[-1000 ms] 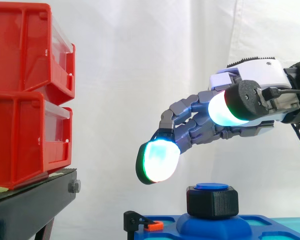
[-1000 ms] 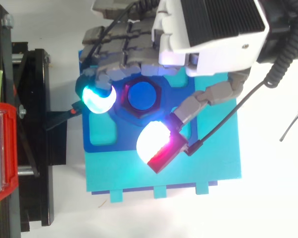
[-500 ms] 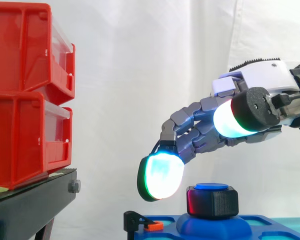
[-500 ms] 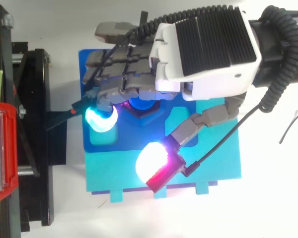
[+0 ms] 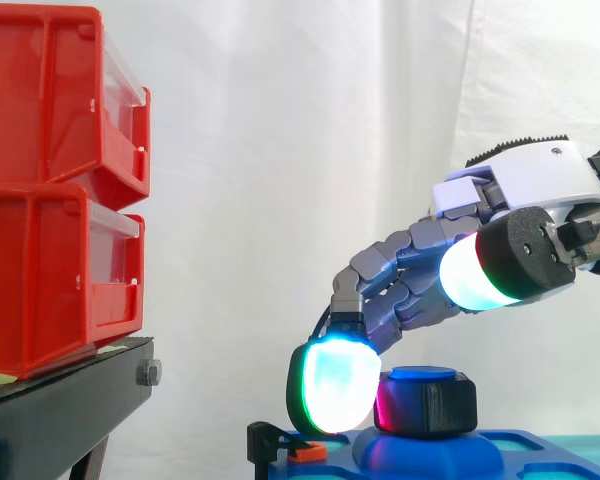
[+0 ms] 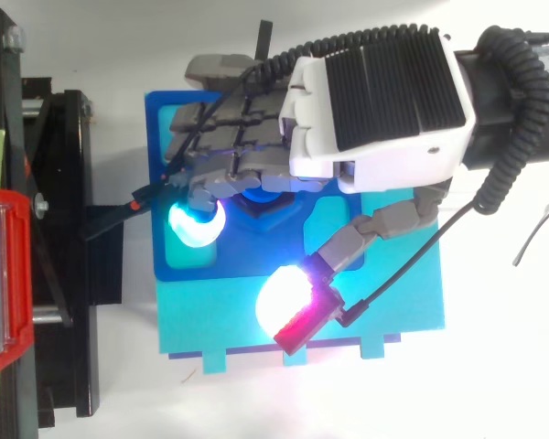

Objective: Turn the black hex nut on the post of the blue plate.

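The black hex nut sits on the blue post of the blue plate, low in the side view. My hand reaches in from the right and hangs over the nut, with its back covering most of it from above. The fingers curve loosely down. One glowing cyan fingertip is at the nut's left side, level with it; I cannot tell whether it touches. The thumb pad is raised above and to the right of the nut, clear of it. Nothing is gripped.
The blue plate rests on a teal base. A black clamp with an orange tip sits at the plate's left edge. Two stacked red bins stand on a black stand to the left. A white curtain hangs behind.
My hand has come down and slightly right over the nut. The cyan fingertip dropped from above the nut's left to beside it, and the fingers now cover the post from above.
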Available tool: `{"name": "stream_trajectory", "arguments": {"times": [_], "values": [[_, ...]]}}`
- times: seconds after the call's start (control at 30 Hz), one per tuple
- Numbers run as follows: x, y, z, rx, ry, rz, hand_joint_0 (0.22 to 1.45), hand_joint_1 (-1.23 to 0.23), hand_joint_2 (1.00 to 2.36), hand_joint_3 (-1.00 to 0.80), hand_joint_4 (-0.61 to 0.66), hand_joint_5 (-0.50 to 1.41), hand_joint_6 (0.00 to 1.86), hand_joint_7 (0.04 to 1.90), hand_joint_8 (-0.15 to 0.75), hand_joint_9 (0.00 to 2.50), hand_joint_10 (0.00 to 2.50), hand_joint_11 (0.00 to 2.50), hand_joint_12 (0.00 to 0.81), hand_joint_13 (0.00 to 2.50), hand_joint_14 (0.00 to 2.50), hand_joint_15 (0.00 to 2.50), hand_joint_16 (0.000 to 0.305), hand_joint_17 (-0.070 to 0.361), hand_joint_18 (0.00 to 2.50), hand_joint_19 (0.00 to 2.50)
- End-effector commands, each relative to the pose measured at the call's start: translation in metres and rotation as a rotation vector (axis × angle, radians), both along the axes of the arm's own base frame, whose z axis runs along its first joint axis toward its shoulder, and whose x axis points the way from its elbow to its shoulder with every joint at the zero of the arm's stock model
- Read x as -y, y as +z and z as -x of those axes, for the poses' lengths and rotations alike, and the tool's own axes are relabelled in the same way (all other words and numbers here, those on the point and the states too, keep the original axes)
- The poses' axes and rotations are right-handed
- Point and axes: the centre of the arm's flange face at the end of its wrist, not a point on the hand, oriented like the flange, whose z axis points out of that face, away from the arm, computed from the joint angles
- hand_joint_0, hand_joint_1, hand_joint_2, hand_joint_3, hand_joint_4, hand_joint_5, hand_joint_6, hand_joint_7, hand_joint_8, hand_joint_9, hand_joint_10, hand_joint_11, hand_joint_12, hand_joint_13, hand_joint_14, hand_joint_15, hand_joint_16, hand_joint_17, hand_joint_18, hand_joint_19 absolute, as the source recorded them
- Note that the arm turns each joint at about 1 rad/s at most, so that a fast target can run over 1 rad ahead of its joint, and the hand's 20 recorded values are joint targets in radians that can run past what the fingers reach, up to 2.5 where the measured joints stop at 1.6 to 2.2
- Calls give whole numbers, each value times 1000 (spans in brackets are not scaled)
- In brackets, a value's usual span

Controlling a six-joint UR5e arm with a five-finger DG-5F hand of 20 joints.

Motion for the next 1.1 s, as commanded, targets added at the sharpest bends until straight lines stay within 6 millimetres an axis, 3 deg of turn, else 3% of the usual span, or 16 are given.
{"name": "stream_trajectory", "arguments": {"times": [0.0, 1.07], "values": [[1, -1, 1, -3, -1, 0, 493, -334, 1000, -500, 211, -184, 503, 876, 279, 383, 0, 44, 378, 238, 0, 0, 54, 122, 30, 49], [29, 0, 7, 1, 9, -8, 493, -333, 1000, -500, 221, -183, 503, 881, 280, 384, 2, 43, 380, 248, 0, 0, 54, 122, 32, 63]]}}
